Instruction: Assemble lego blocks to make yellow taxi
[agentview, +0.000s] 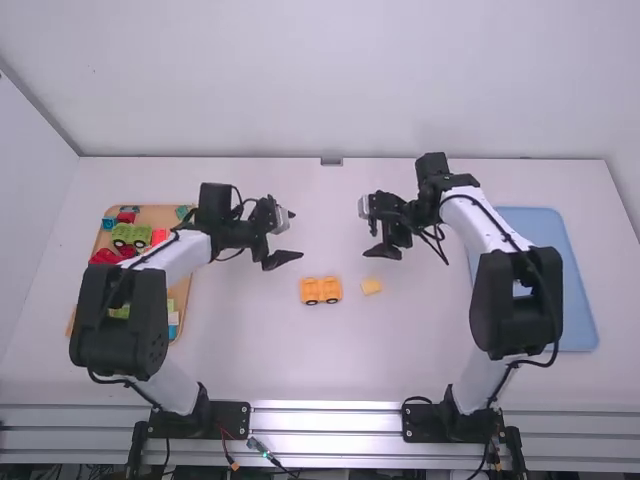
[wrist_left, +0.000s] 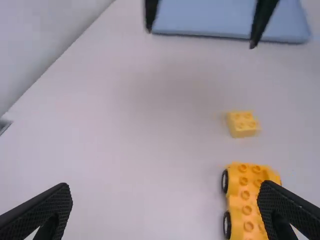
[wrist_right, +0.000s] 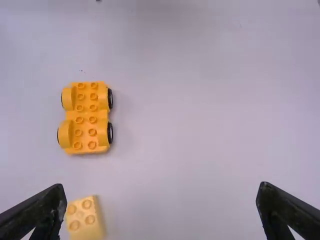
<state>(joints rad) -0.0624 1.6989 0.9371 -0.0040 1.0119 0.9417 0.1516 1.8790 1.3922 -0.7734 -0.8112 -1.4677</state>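
"Which piece does the next move turn on?"

"The small yellow block, I'd judge. It sits on the tabletop, studs up, toward the arms' bases from the right claw and a touch to its right."

"And the right claw itself?"

"Fingers well apart, nothing between them. It's the nearer of the two; in the right wrist view the block lies close by one finger, so the claw would likely shift toward the bases, then lower."

"Where would the block go?"

"Onto the wheeled base, probably. That's just left of the block, a small gap between, studs up, its long axis running side to side across the table. The block is squarish, so its long axis is hard to call."

"Anything in the way?"

"The left claw faces the right one, its fingers apart too, holding nothing. It's beyond the base and somewhat left; if both came in at once, they could crowd each other."

"And farther out?"

"At the far left, a brown tray carries a green wheeled piece and other coloured pieces, partly under the left arm. At the far right there's a blue tray, partly hidden by the right arm."
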